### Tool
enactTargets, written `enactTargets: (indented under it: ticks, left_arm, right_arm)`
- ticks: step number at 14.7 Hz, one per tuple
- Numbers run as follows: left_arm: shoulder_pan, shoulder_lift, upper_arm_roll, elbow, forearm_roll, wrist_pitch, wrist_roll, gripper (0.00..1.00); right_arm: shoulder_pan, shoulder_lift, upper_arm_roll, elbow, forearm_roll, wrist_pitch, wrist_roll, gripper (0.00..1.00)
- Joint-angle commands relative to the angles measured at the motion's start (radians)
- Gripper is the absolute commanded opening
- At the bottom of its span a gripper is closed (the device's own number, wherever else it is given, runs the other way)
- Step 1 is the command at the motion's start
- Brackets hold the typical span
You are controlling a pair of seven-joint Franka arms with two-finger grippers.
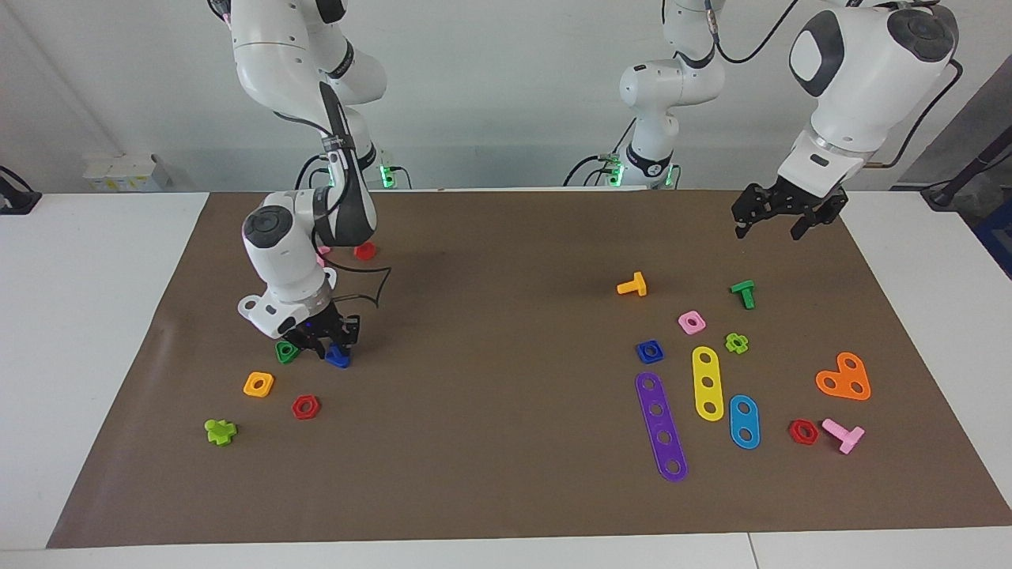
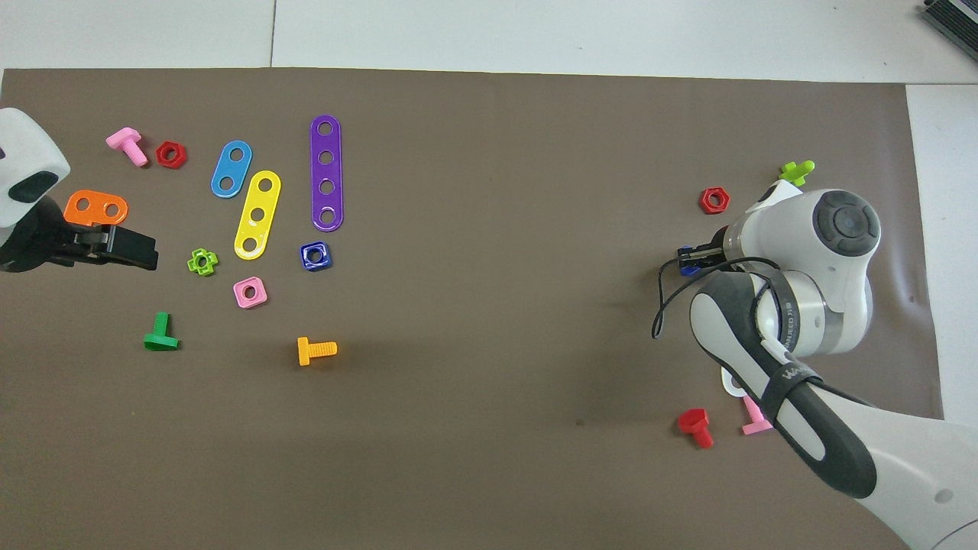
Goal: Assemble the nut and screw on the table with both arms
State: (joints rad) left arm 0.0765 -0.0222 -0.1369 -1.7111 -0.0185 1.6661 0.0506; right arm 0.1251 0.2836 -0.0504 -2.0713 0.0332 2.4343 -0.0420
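Dark-blue plastic shows at the tip of the right hand (image 1: 330, 348), which is down on the brown mat toward the right arm's end of the tabletop (image 1: 103, 316): its fingers are closing on the screw (image 1: 338, 358), just beside a green triangular nut (image 1: 286, 352). The dark-blue square nut (image 1: 650, 351) lies flat toward the left arm's end, beside the purple strip (image 1: 662, 427). The left hand (image 1: 779, 220) hangs above that end's edge, fingers apart.
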Motion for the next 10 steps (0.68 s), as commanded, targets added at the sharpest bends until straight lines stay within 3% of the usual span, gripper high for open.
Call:
enactTargets:
  ticks: [1, 2, 3, 8, 10]
  left_arm:
    - [0.015, -0.030, -0.009, -0.033, 0.017, 0.017, 0.005, 1.00]
    - [0.015, -0.030, -0.009, -0.031, 0.017, 0.018, 0.005, 1.00]
    - [0.015, -0.030, -0.009, -0.033, 0.017, 0.017, 0.005, 1.00]
    - [0.015, -0.030, -0.009, -0.033, 0.017, 0.017, 0.005, 1.00]
    - [0.015, -0.030, -0.009, -0.033, 0.017, 0.018, 0.005, 1.00]
  right_arm:
    - [-0.010, -0.001, 0.006, -0.010, 0.027, 0.023, -0.044, 0.37]
    - [-0.010, -0.001, 0.006, -0.010, 0.027, 0.023, -0.044, 0.27]
    - [-0.010, -0.001, 0.006, -0.009, 0.027, 0.023, -0.051, 0.00]
    - [-0.010, -0.007, 0.004, 0.017, 0.028, 0.000, -0.047, 0.00]
    - [-0.007, -0.018, 0.004, 0.065, 0.030, -0.061, -0.030, 0.00]
